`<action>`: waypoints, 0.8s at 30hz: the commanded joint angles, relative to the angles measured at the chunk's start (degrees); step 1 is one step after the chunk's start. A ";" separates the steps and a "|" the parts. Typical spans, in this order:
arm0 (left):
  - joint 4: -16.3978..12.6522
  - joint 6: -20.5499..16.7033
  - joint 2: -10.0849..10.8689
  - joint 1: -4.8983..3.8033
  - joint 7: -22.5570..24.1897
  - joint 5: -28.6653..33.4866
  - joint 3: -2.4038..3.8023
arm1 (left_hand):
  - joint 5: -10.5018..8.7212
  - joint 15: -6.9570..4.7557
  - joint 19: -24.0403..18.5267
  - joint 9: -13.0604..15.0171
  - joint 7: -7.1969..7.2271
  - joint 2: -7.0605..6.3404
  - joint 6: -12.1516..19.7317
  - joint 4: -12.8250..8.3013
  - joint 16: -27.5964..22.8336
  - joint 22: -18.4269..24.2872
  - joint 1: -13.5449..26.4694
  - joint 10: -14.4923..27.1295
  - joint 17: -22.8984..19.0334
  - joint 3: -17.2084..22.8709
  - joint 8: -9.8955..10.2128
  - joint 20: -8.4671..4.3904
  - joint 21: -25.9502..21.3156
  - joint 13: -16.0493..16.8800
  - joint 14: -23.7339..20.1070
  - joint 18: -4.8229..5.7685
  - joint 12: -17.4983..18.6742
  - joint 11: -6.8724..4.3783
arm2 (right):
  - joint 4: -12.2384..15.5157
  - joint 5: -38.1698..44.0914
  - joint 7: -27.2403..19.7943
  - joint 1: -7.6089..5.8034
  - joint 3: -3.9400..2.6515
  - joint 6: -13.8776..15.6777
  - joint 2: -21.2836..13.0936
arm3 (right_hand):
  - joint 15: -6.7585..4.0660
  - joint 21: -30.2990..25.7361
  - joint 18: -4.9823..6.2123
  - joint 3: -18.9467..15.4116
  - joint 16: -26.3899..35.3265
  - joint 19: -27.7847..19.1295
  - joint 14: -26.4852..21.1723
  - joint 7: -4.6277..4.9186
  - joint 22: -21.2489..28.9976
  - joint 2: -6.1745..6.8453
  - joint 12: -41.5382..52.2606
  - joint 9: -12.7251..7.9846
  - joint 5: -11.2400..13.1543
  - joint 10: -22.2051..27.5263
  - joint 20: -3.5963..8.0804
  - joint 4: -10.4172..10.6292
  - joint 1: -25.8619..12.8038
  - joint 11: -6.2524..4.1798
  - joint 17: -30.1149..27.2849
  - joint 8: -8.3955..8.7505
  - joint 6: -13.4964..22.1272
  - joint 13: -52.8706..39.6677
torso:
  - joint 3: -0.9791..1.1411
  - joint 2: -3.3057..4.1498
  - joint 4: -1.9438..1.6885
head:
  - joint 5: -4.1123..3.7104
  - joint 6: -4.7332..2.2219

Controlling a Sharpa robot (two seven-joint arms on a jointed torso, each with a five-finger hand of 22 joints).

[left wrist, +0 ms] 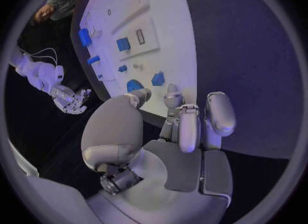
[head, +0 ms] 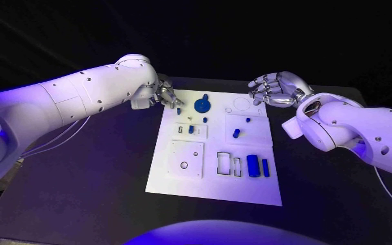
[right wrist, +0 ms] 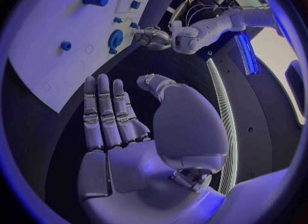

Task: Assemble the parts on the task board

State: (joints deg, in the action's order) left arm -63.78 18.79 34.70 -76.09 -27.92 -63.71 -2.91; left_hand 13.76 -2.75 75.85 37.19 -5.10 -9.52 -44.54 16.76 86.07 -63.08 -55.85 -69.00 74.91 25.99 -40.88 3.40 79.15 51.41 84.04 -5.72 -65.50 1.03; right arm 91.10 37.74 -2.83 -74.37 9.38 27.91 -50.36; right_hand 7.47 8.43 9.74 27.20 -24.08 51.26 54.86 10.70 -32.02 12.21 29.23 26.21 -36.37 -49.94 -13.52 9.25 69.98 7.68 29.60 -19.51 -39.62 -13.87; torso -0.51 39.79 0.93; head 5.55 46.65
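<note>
The white task board [head: 214,184] lies in the middle of the black table. Blue parts sit on it: a round disc [head: 201,106] near the far edge, a small piece [head: 179,110] beside it, a peg [head: 191,129], a block [head: 236,133], and a cylinder [head: 253,165] with a bar [head: 265,167] on the near right. My left hand [head: 167,96] hovers at the board's far left corner, fingers [left wrist: 182,124] pointing at the disc [left wrist: 134,85] and holding nothing. My right hand [head: 273,89] floats over the far right corner, its fingers [right wrist: 102,111] spread and empty.
Empty rectangular frames [head: 223,164] and a raised square plate [head: 187,159] occupy the board's near half. Bare black table [head: 98,165] lies on both sides of the board. The right arm's white forearm [head: 343,126] angles in beside the board's right edge.
</note>
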 commanded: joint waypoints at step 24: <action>-0.06 2.94 -0.44 0.12 1.09 1.10 -0.50 | 0.27 0.42 -0.29 -0.78 -0.29 3.28 -1.25 -0.45 -0.18 -0.11 -3.28 0.64 10.18 0.11 0.85 0.44 -0.27 0.24 3.96 0.45 -0.17 0.15 | -0.09 -0.05 -0.48 0.06 -0.02 0.14 0.16 | 0.04 -0.46 0.59 -0.28 0.24 0.10 -0.23 3.88 0.20 -0.16 0.39 -0.10 0.01 3.42 -0.17 0.09 -0.01 3.06 -0.09 -0.36 -0.30 0.18 | 0.03 0.00 0.02 | 0.03 0.36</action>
State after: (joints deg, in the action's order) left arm -63.87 21.04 34.41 -76.00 -27.54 -63.09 -3.40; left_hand 13.76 -2.75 75.65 36.47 -5.52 -6.44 -45.38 16.73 86.07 -63.09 -58.94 -68.80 74.91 26.02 -40.21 3.60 79.15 51.61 84.04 -5.71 -65.51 1.23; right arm 91.05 37.64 -2.89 -74.34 9.38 27.99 -50.26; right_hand 7.47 8.21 9.74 27.20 -24.08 51.26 54.86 10.62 -31.86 12.21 29.23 26.16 -36.37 -49.89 -13.52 9.25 69.98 7.63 29.60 -19.51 -39.37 -13.74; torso -0.47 39.78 0.94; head 5.58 46.95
